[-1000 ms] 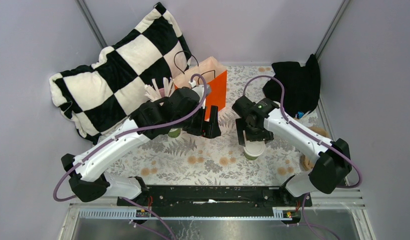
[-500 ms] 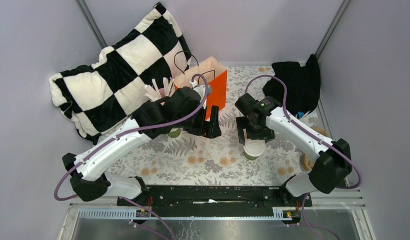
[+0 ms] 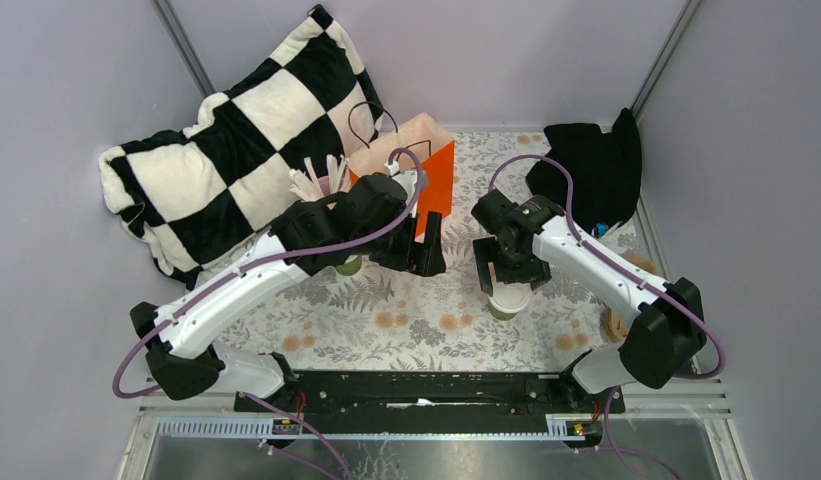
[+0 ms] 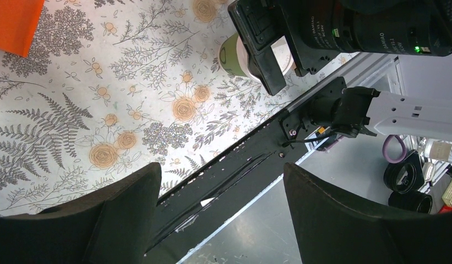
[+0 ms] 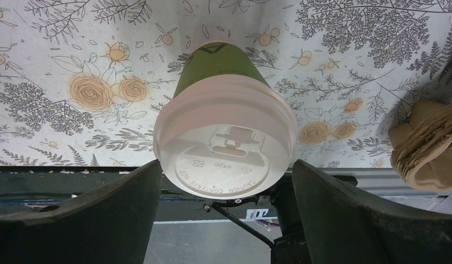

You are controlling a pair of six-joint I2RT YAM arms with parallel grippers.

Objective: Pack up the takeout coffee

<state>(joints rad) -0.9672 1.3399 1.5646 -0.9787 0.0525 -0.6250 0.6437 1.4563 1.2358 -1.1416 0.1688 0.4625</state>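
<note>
One takeout coffee cup [image 3: 508, 298], green with a white lid [image 5: 226, 143], stands upright on the flowered tablecloth right of centre. My right gripper [image 5: 226, 165] is open, a finger [image 5: 102, 214] on each side of the lid's near edge, with only a narrow gap. In the top view that right gripper [image 3: 506, 272] hangs over the cup. My left gripper [image 3: 423, 250] hovers open and empty in front of the orange bag [image 3: 418, 165]; in its wrist view the left gripper [image 4: 219, 170] frames only table edge. A second green cup [image 3: 348, 266] is mostly hidden under the left arm.
A checkered pillow [image 3: 226, 150] fills the back left, with a pink cup of white sticks [image 3: 321, 182] beside the bag. Black cloth [image 3: 591, 170] lies at the back right. A brown cardboard stack [image 5: 427, 143] sits right of the cup. The black rail [image 3: 416, 385] marks the near edge.
The left arm has shifted slightly to the right. The right gripper stays around the lidded cup with hardly any movement.
</note>
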